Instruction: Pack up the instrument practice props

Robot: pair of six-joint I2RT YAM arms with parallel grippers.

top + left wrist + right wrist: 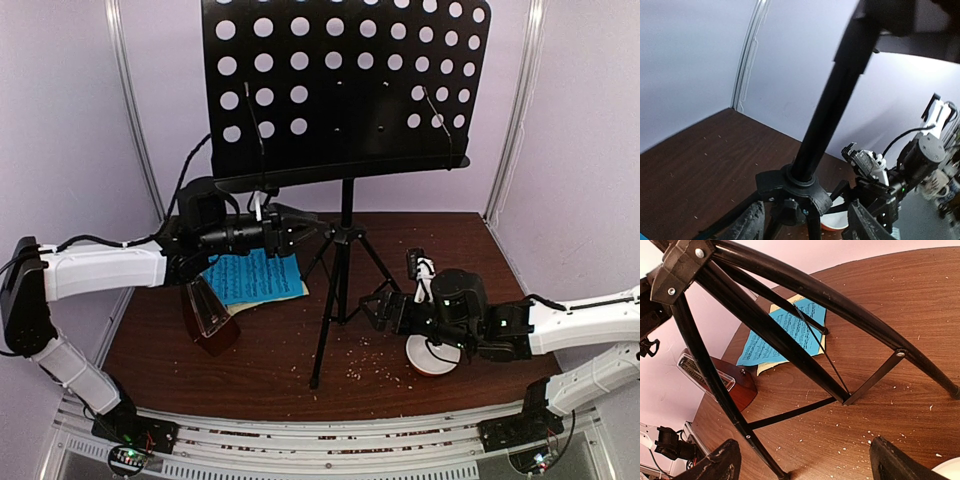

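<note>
while left claw [308, 226] and right claw [370, 308] gape released at the music stand [350, 130], crumbs [370, 355] and bowl [422, 360] crowd its legs.

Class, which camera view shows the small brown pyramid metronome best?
The top external view: the small brown pyramid metronome with clear cover shows uncovered. The right wrist view is closer, but a black tripod leg crosses it. The left wrist view misses it.

A small round white bowl [424, 354] sits on the brown table [180, 375] just behind the jaws of the right gripper [372, 308], partly hidden. Pale crumbs [362, 366] lie scattered beneath and beside those jaws.
</note>
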